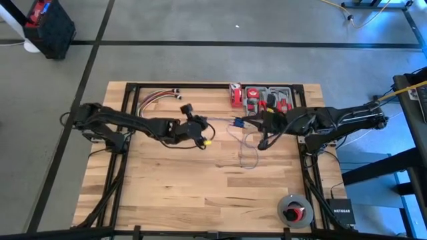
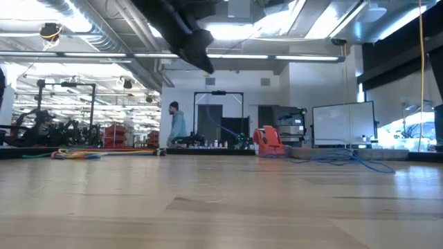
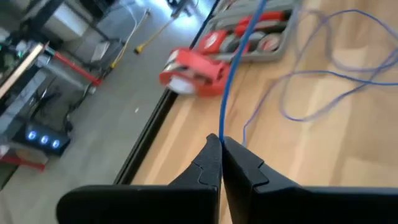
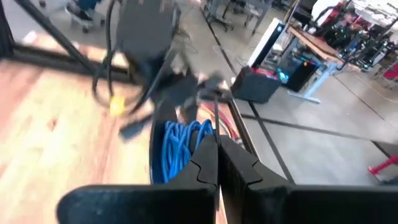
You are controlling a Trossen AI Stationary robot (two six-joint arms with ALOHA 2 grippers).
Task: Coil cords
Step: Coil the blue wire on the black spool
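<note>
Both arms reach in over the middle of the wooden table [image 1: 167,187], grippers facing each other near the back half. Left gripper [image 3: 221,144] has fingers pinched together on the blue cord [image 3: 231,81]; the cord runs taut from the fingertips toward the grey tool tray [image 3: 261,37] at the table's back edge. In the high view the left gripper [image 1: 204,127] sits left of centre, the thin cord [image 1: 223,122] stretching from it across to the right gripper [image 1: 248,123]. Slack loops of the same cord lie on the wood just in front of the right gripper, toward table centre. Right gripper's fingers are closed together in the right wrist view, a bunched coil of blue cord just beyond the tips; can't tell if the fingers actually pinch it. A red tape dispenser [image 3: 193,65] stands beside the tray. Bundle of red, yellow and white wires [image 1: 157,98] lies at the back-left corner. Round grey disc with a red centre [image 1: 294,209] sits at front right. Low view: a person [image 2: 178,126] stands far off in the room.
</note>
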